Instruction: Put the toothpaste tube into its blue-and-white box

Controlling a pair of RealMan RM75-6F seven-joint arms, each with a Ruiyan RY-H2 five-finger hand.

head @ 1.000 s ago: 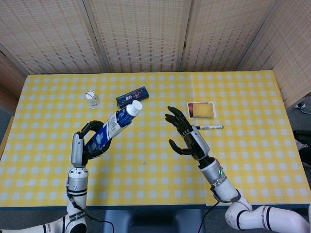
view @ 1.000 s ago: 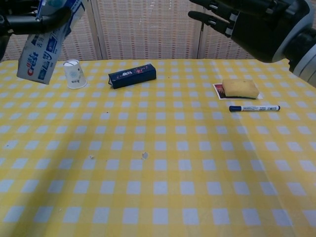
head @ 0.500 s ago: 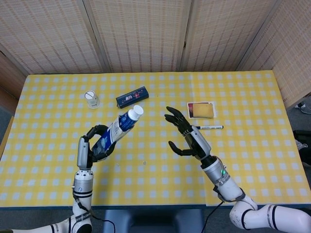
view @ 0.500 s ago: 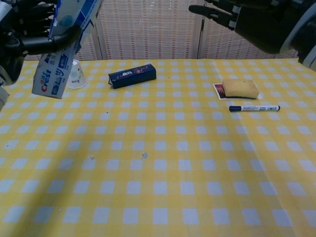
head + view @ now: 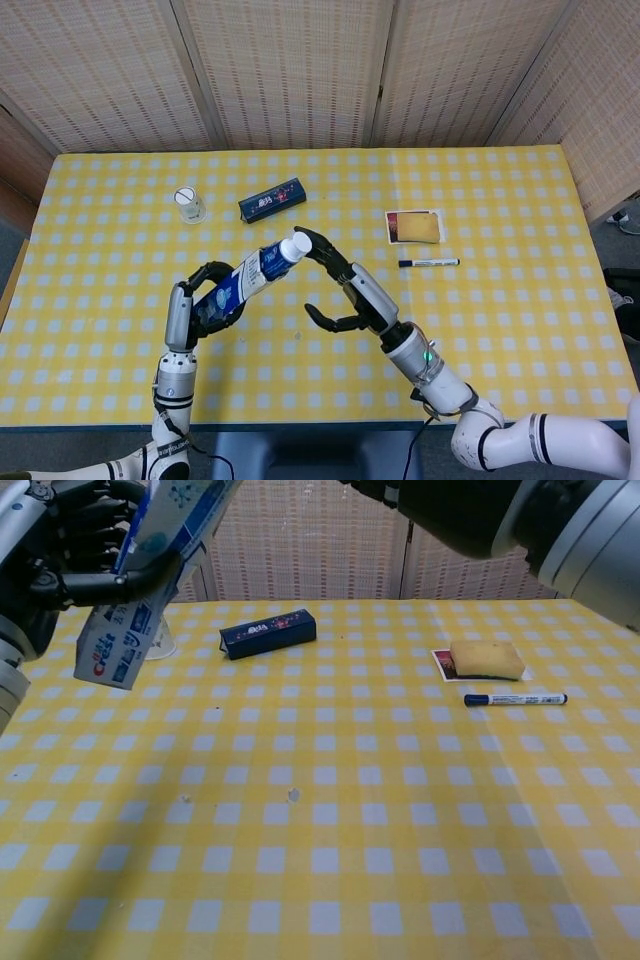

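Now, left to right:
Left hand: the left hand (image 5: 205, 305) was wrapped tight around the lower part of the toothpaste tube (image 5: 250, 278). It held the tube up above the tabletop (image 5: 500, 200), tilted, with the white cap (image 5: 296, 244) pointing up and to the right. Half a second before, the hand sat a bit more to the left.
Tube up close: in the chest view the flat end of the tube (image 5: 125, 650) hung low and the left hand (image 5: 85, 550) gripped it higher up.
Cup: a small clear cup (image 5: 188, 204) stood near the far left of the tabletop.
Box: a dark blue box (image 5: 272, 199) lay flat beside the cup, far from both hands. It looked dark, not blue-and-white, so I can't be sure it is the right box.
Right hand: the right hand (image 5: 340, 290) had swung left, over from near the pen. Its fingers (image 5: 322, 253) were spread out and held nothing. Their tips reached right by the white cap.
What it means: the two hands had come together at the tube. I think the right hand was about to take the cap end. The tube was not in any box yet.
Card and sponge: a yellow sponge (image 5: 415, 228) sat on a card to the right.
Pen: a pen (image 5: 428, 262) lay just in front of it.
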